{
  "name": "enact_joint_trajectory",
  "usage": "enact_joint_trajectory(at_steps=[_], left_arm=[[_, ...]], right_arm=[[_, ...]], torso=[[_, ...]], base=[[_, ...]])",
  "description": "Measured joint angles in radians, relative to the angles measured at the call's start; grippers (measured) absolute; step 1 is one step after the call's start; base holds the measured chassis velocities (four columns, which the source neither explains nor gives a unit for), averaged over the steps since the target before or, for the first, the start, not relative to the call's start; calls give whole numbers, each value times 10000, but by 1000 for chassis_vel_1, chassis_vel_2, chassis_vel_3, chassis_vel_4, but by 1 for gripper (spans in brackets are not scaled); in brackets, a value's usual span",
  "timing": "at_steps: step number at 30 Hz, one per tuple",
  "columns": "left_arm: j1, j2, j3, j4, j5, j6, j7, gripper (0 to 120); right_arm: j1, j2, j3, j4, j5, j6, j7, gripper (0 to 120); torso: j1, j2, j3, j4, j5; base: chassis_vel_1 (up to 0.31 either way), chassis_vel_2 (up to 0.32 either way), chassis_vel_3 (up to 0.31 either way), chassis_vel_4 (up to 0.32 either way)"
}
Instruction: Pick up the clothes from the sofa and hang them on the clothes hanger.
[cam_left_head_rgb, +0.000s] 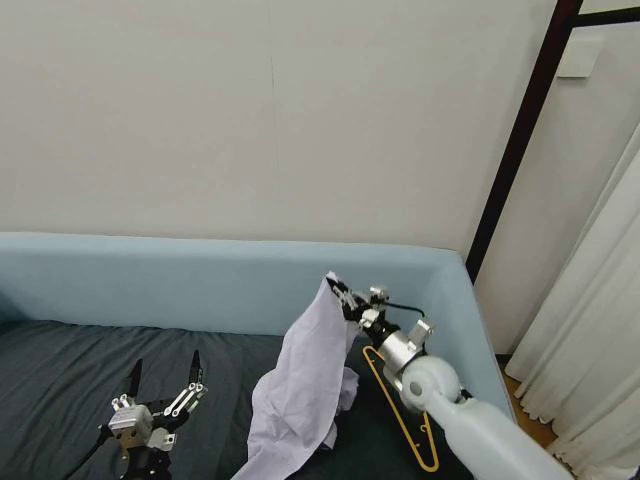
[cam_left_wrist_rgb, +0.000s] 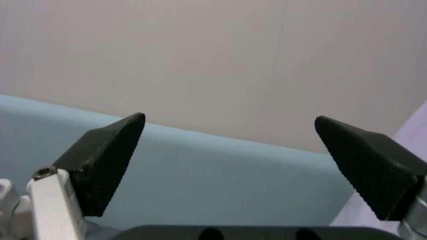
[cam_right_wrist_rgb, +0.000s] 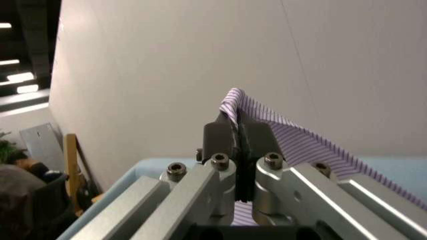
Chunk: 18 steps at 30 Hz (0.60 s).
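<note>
above the sofa (cam_left_head_rgb: 200, 285), the right gripper (cam_left_head_rgb: 343, 300) pinched the striped shirt (cam_left_head_rgb: 300, 390) by its top edge, hem trailing onto it; the left gripper (cam_left_head_rgb: 165, 392) hovered low, spread wide. a higher lift seemed needed to clear the hem before the hanger (cam_left_head_rgb: 402, 425).

Right end effector (cam_left_head_rgb: 341, 293) pinched, left (cam_left_head_rgb: 167, 364) splayed

- The sofa's seat (cam_left_head_rgb: 60, 350) lies bare along its left half, up to the backrest (cam_left_head_rgb: 200, 285).
- The hanging shirt (cam_left_head_rgb: 305, 390) blocks the middle.
- A yellow hanger (cam_left_head_rgb: 402, 422) lies at the seat's right end.
</note>
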<state>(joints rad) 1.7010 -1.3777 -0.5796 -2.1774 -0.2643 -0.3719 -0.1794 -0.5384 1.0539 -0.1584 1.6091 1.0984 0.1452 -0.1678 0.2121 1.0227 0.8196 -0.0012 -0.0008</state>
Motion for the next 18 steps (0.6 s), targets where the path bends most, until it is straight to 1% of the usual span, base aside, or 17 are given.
enact_joint_trajectory(at_steps=[1, 3, 5, 6, 9, 10, 12, 13, 14, 18], left_arm=[[0, 0, 0, 0, 0, 0, 0, 100], [6, 25, -115, 15, -61, -3, -12, 100], [-6, 42, -219, 77, -133, -12, -23, 100], [-6, 42, -219, 77, -133, -12, -23, 100], [-25, 37, -272, 146, -172, -47, -37, 100], [-25, 37, -272, 146, -172, -47, -37, 100], [-48, 31, -273, 169, -177, -70, -44, 100], [-60, 31, -274, 179, -179, -72, -45, 100], [-60, 31, -274, 179, -179, -72, -45, 100], [-141, 48, -291, 202, -230, -81, -46, 100]], right_arm=[[0, 0, 0, 0, 0, 0, 0, 0], [982, -9, -53, -139, 210, -4, 328, 0], [2233, 58, -177, -465, 370, 0, 721, 0], [2233, 58, -177, -465, 370, 0, 721, 0], [3850, 356, -287, -1109, 471, 44, 1347, 0], [3850, 356, -287, -1109, 471, 44, 1347, 0], [4738, 551, -316, -1475, 528, 43, 1717, 0], [5021, 606, -319, -1570, 539, 38, 1796, 0], [5021, 606, -319, -1570, 539, 38, 1796, 0], [6752, 789, -434, -1960, 717, -91, 2010, 0]], torso=[[0, 0, 0, 0, 0], [0, 0, 1, -2, 2], [0, 0, 1, 1, -1], [0, 0, 1, 1, -1], [1, 0, 1, 2, -2], [1, 0, 1, 2, -2], [0, 0, 2, 1, 0], [1, 0, 1, 0, -1], [1, 0, 1, 0, -1], [0, 0, 0, -1, -1]], base=[[0, 0, 0, 0], [0, 0, 0, 0], [0, 0, 0, 0], [0, 0, 0, 0], [0, 0, 0, 0], [0, 0, 0, 0], [0, 0, 0, 0], [0, 0, 0, 0], [0, 0, 0, 0], [0, 0, 0, 0]])
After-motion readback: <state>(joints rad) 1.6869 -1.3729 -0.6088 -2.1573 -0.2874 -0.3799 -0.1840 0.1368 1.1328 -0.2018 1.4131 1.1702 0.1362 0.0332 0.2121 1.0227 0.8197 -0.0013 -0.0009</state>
